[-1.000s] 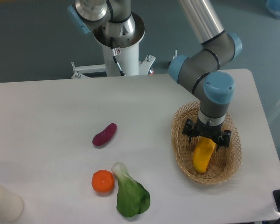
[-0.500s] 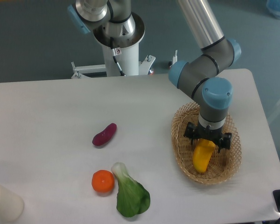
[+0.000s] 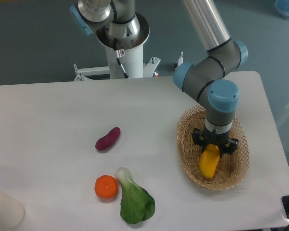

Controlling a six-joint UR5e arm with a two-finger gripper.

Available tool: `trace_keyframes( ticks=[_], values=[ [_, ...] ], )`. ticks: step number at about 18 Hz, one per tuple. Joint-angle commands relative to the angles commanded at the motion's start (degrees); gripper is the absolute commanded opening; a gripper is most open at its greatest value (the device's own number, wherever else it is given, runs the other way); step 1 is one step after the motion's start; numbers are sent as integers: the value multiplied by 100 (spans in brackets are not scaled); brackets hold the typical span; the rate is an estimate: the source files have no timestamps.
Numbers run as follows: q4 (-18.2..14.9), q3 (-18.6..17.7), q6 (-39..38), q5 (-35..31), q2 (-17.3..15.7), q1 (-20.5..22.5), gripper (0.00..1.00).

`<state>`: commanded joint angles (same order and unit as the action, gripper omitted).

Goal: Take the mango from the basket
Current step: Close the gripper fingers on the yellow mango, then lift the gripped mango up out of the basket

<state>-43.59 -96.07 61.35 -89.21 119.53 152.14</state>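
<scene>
The yellow mango (image 3: 209,163) lies lengthwise in the tan wicker basket (image 3: 186,156) at the right of the table. My gripper (image 3: 215,148) points straight down into the basket, low over the mango's far end. Its black fingers (image 3: 229,146) stand on either side of that end, and the jaws are closed on the fruit. The fingertips are partly hidden by the mango and the wrist. The mango still rests on the basket floor.
A purple oblong vegetable (image 3: 108,138) lies at mid-table. An orange fruit (image 3: 106,186) and a green leafy bok choy (image 3: 135,201) sit near the front. A white cylinder (image 3: 4,208) stands at the front left corner. The robot's base (image 3: 123,36) is behind the table.
The gripper has come down slightly onto the mango's far end, and its fingers have closed on the fruit. The mango has not moved.
</scene>
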Motion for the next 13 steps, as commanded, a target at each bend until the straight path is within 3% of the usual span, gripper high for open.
trace_keyframes(
  ticks=[4,7,10,13],
  values=[
    [-52,97,70,-35,-175,26,41],
    [-227,184,184,-9,-509,26,41],
    [-789,351,272,9,-764,9,41],
    [-1667,632,272,122,-1124,-26,41]
  ],
)
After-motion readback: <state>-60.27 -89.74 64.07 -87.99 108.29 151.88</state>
